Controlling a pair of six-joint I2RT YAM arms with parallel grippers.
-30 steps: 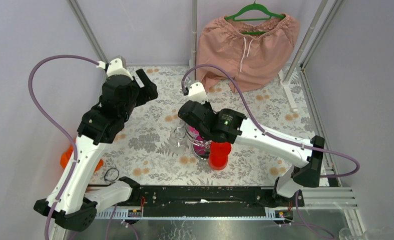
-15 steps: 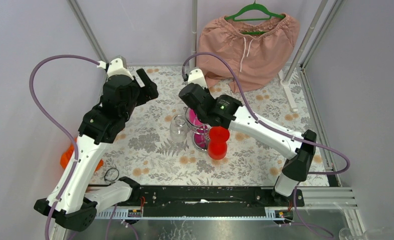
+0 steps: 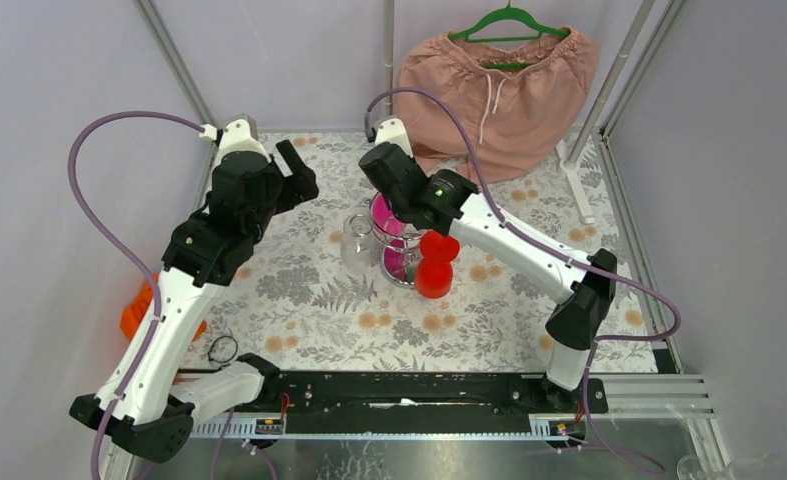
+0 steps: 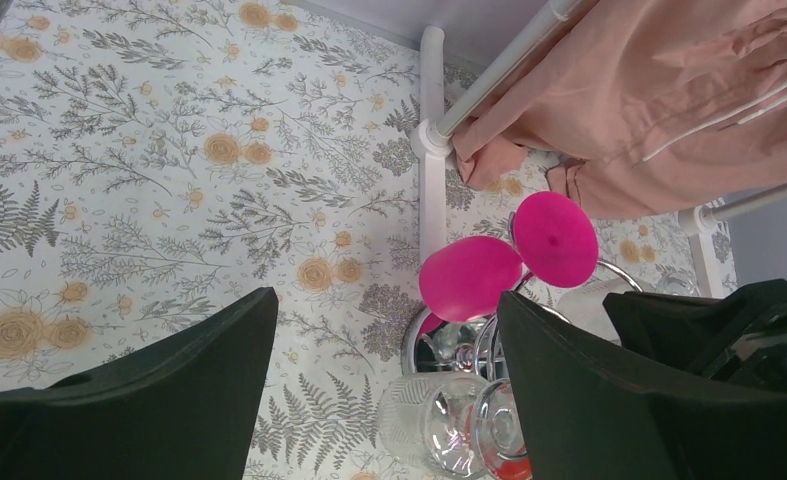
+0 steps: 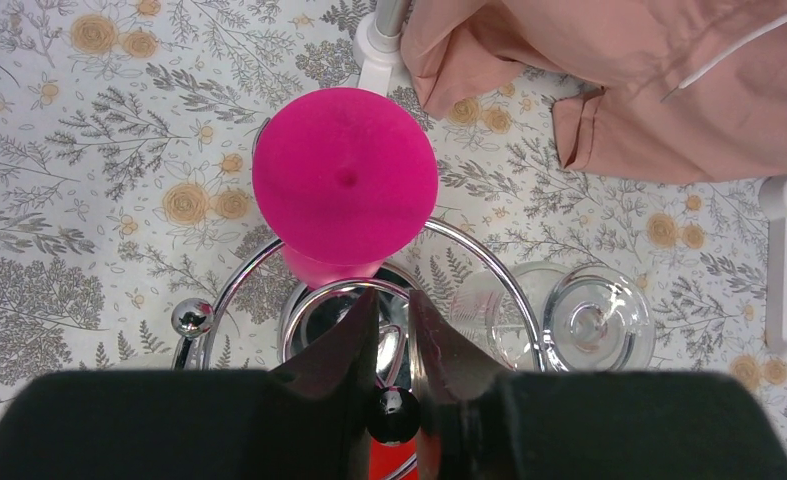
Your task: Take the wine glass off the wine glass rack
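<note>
Mid-counter (image 3: 299,300), sliding the wine glass rack (image 5: 191,317) toward the back with the right fingers (image 5: 344,345), drawn almost together on what looks like one of its ball-tipped chrome wires. Hovering off to the rack's left with the left fingers (image 4: 119,400) spread wide and holding nothing.

Hanging from the rack's wire loops, directly ahead of the right fingers: a pink wine glass (image 5: 344,180), foot up and bowl down, long axis along the stem and close to vertical. At the rack's left edge, nearest the spread fingers: a clear wine glass (image 3: 357,240); hung or standing, cannot tell. On the near side: a red wine glass (image 3: 434,280).

Likely light and rigid to handle. Matte on the pink bowl, so perhaps plastic and forgiving; slick and brittle-looking on the clear one, so no hard squeeze across the bowl. Best taken at the stem just under the foot, then drawn sideways out through the loop's open end rather than lifted straight up. Worth keeping a hold on the rack throughout, given a slender wire frame apt to tip.
</note>
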